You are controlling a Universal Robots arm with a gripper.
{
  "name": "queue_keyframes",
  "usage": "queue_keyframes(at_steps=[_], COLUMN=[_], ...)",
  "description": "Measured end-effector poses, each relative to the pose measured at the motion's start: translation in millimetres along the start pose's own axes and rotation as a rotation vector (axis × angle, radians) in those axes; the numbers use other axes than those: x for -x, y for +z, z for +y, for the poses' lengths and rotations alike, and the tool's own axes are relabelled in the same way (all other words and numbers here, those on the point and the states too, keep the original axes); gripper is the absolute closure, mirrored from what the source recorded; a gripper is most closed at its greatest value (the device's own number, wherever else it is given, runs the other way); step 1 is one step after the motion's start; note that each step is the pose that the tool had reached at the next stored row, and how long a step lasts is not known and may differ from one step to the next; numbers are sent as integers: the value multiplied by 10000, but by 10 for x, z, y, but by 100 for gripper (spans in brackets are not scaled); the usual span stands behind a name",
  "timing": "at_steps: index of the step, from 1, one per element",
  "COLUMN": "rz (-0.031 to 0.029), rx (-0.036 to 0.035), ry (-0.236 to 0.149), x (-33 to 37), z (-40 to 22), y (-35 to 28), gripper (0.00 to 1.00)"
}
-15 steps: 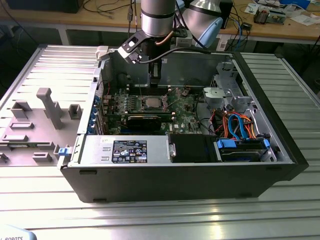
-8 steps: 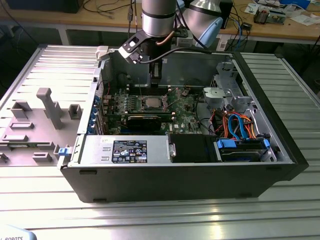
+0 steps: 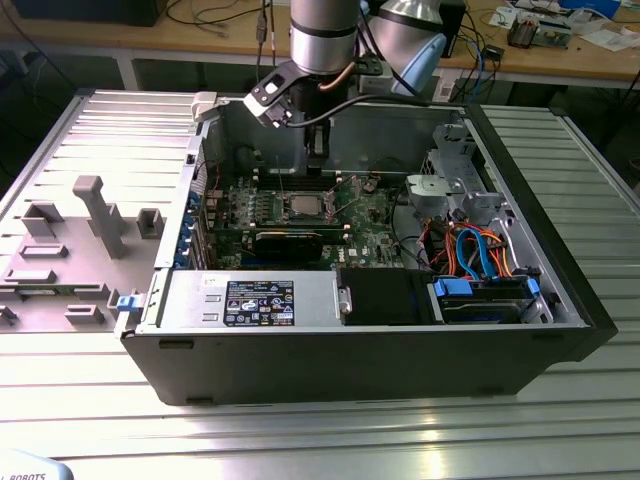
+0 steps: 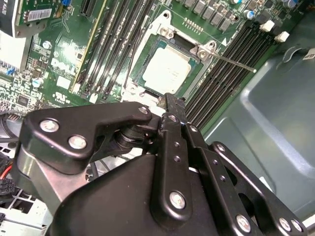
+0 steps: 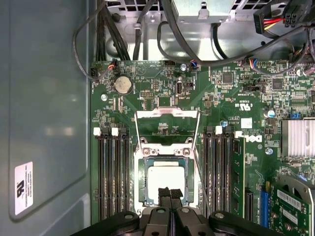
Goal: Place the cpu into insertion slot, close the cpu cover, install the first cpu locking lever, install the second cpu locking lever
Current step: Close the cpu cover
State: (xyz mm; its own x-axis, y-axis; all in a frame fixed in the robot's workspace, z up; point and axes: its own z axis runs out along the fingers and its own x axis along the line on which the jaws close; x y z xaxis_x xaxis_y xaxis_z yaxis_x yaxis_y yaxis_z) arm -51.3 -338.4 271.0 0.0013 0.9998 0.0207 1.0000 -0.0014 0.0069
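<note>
**Hand.** My hand [image 5: 170, 193] hangs low over one edge of the insertion slot [image 5: 146, 187]. Its fingers [image 5: 165, 194] are drawn tip against tip and nothing is gripped between them. I cannot tell whether the tips rest on the chip or stand just clear of it.

**Cpu.** The cpu [image 5: 165, 181] lies flat inside the insertion slot, dull metal top upward. Its edges run square with the slot's rim, so I judge it seated. It is slightly oblong, its long axis running along the memory slots. Its sides lie parallel to the memory slots [image 5: 113, 172] that flank it on both sides.

**Cover.** The cpu cover [image 5: 167, 114] is swung back on its hinge, away from the slot. Green motherboard [image 5: 147, 88] shows through its window. I judge that it stands open to leave the slot free for the chip.

**Lever.** In the second wrist view one locking lever [image 4: 231, 61], a thin rod, juts out over the memory slots and is not latched. That fits a cover not yet down.

**Surroundings.** The board sits in an open computer case [image 3: 350, 350], which lies on a ribbed metal table [image 3: 300, 440].
</note>
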Motion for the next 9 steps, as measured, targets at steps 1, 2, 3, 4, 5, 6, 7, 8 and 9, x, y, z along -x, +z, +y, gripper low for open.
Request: queue_keyframes(at_steps=[1, 2, 3, 4, 5, 6, 7, 8, 9], rz=[0, -1, -1, 0, 0, -1, 0, 0, 0], rx=[0, 0, 0, 0, 0, 0, 0, -1, 0], ry=[0, 1, 1, 1, 0, 1, 0, 0, 0], x=[0, 0, 0, 0, 0, 0, 0, 0, 0], z=[7, 20, 40, 51, 63, 71, 77, 95, 108], y=[0, 0, 0, 0, 0, 0, 0, 0, 1], gripper=[89, 89, 89, 89, 89, 89, 89, 89, 89])
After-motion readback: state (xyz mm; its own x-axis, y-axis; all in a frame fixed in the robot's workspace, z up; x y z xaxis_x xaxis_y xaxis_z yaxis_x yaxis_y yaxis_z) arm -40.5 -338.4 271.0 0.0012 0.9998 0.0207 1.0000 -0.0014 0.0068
